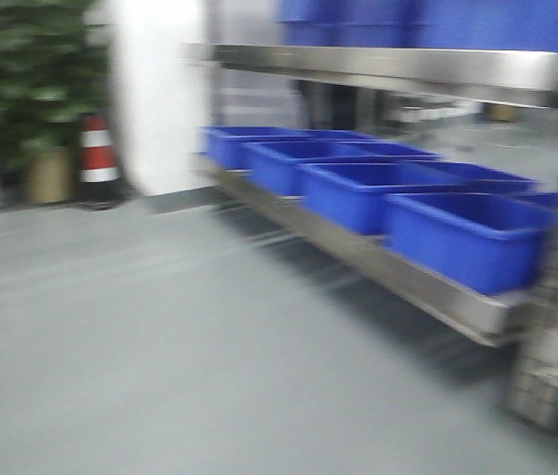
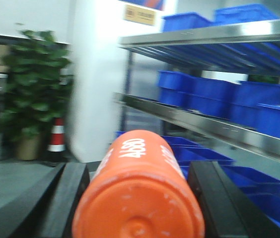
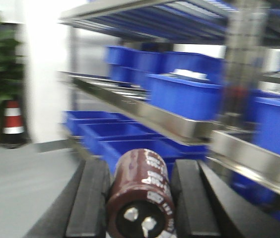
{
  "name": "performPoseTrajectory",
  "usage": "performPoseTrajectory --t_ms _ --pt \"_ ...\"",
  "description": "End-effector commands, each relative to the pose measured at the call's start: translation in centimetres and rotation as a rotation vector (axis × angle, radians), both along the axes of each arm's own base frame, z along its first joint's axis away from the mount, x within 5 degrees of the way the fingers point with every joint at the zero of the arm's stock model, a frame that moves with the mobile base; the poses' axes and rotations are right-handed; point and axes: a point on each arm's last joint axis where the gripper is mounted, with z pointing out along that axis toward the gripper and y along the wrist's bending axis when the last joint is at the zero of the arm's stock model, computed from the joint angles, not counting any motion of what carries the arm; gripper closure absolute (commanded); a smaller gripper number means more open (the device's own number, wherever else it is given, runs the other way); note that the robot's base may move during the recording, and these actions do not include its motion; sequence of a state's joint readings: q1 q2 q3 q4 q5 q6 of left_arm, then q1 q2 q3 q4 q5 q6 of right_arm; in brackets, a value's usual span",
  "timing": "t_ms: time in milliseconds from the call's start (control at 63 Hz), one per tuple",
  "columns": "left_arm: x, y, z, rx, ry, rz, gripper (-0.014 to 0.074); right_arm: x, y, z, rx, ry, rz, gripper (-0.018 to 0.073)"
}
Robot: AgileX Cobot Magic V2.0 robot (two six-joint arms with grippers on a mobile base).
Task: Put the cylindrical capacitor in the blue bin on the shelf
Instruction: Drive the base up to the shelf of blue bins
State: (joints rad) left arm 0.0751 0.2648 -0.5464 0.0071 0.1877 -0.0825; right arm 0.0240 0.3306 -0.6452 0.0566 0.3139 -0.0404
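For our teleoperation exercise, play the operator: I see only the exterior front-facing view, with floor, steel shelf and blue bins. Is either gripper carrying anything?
Observer: Yes, the right gripper grips a brown cylindrical capacitor, terminals toward its camera.
Operator: And the left one?
Observer: The left gripper grips an orange cylinder printed 4680.
Operator: Anything inside the bins?
Observer: One middle-tier blue bin seems to hold a white item, too blurred to identify.

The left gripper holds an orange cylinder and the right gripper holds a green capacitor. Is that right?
Not quite. The capacitor in the right gripper is dark brown, not green, as the right wrist view shows. The left gripper does hold an orange cylinder.
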Motion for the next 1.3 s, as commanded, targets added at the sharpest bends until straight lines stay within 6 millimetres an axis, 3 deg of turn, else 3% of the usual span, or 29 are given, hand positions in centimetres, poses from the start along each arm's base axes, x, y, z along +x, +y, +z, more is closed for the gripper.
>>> performPoseTrajectory --t_ms 0,1286 --pt "-0.15 0.00 0.25 -0.004 -0.026 0.001 0.0708 -0.11 -0.02 0.23 -0.003 -0.032 -0.002 0.0725" --pt "-0.15 0.00 0.25 -0.004 -0.026 0.001 0.0708 -0.11 -0.02 0.23 -0.003 -0.032 -0.002 0.0725"
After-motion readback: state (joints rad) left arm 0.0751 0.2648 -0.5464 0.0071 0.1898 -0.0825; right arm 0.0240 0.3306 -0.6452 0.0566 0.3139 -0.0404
